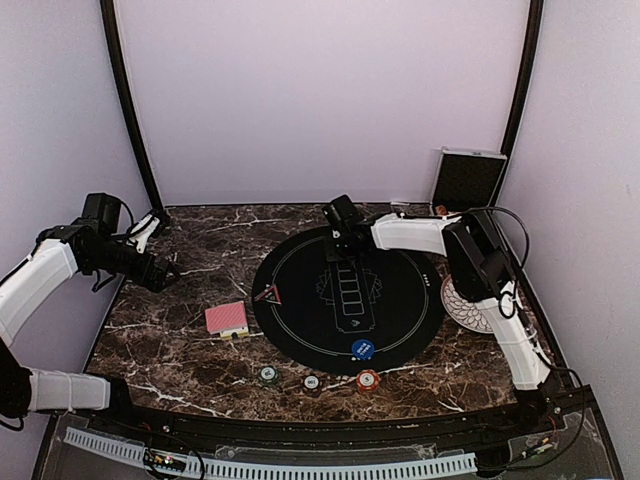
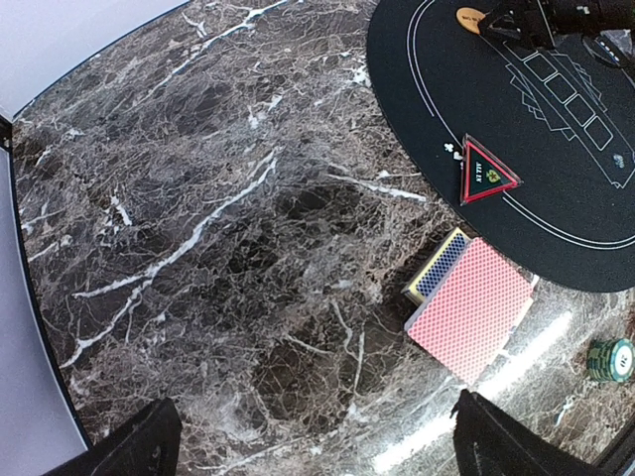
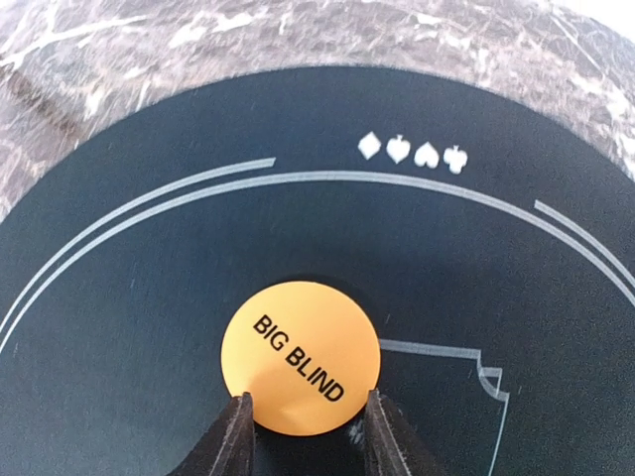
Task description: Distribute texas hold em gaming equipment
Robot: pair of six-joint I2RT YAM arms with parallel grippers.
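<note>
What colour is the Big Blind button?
Orange round disc with black lettering; clearest in right wrist view.

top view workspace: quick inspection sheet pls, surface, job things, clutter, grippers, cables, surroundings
surface: marble table, black mat on it
job's things: deck left of mat; green chip, black chip, red chip near front edge; blue disc on mat; orange disc at mat's far edge
clutter: plate, case at right; triangle marker on mat edge
grippers: left gripper open, empty; right gripper shut on orange disc
cables: cable loops over right arm
surroundings: plain walls, black poles
</note>
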